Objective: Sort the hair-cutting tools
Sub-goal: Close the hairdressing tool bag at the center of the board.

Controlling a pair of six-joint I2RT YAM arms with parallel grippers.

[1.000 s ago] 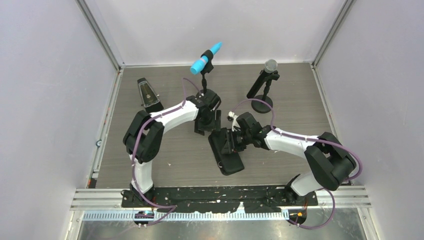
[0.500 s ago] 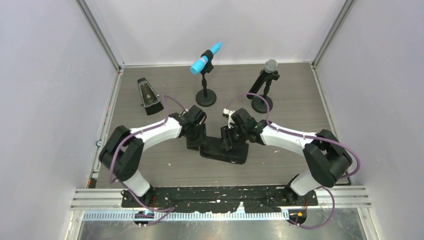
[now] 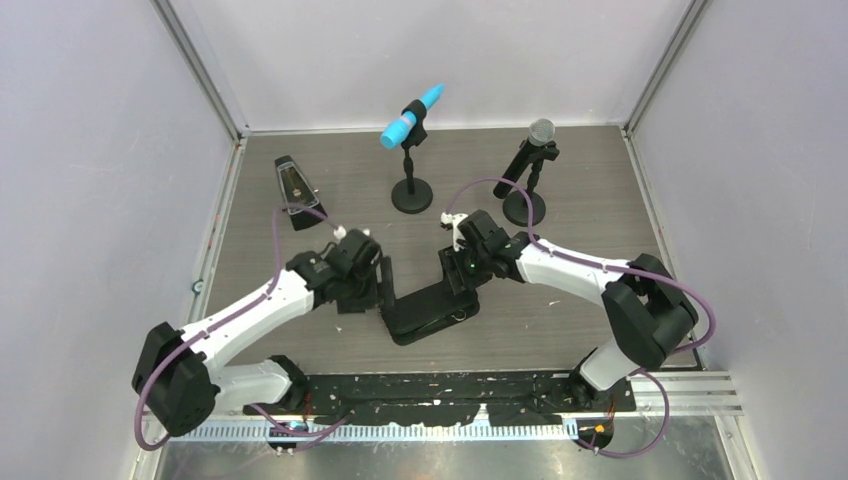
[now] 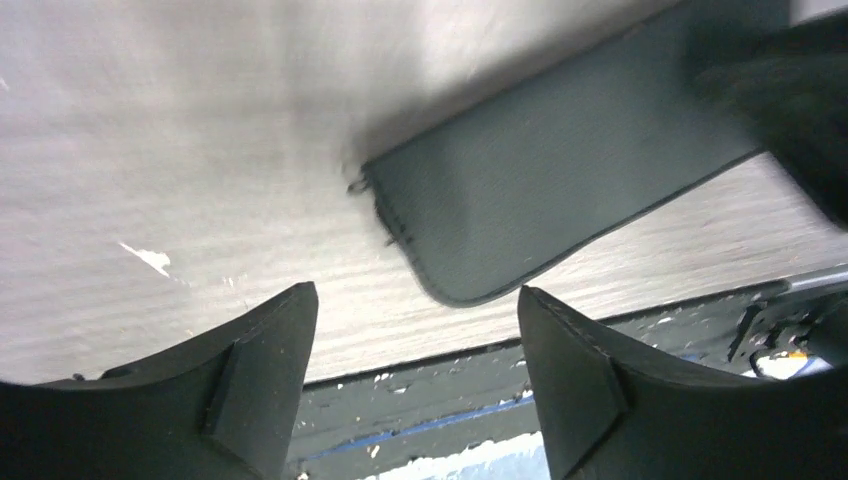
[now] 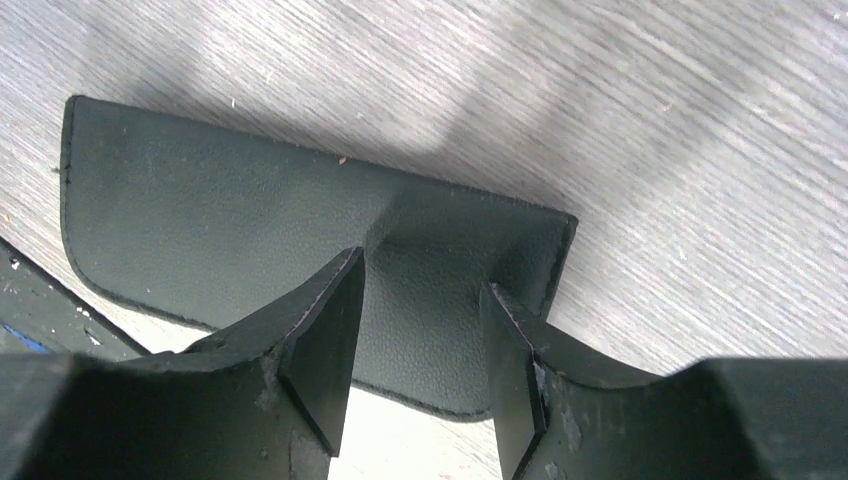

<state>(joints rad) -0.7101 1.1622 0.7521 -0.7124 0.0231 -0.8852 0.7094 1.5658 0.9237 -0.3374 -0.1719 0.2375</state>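
Note:
The black zip case (image 3: 430, 310) lies closed near the front middle of the table, tilted, its left end toward the front edge. No scissors, hair clips or comb show in any view. My right gripper (image 3: 458, 275) is at the case's far right end. In the right wrist view its jaws (image 5: 420, 270) stand half apart, opening at that end of the case (image 5: 250, 220). My left gripper (image 3: 375, 290) is open and empty just left of the case. In the left wrist view (image 4: 415, 292) the case's rounded corner (image 4: 560, 200) lies just ahead of the fingers.
A black metronome (image 3: 296, 190) stands at the back left. A blue microphone on a stand (image 3: 410, 115) is at the back middle, and a grey microphone on a stand (image 3: 540, 130) is at the back right. The black front rail (image 4: 500, 370) runs close below the left fingers.
My right gripper has swung the case from pointing front-to-back to lying across, tilted. My left arm has pulled back from the blue microphone's stand to the front, left of the case.

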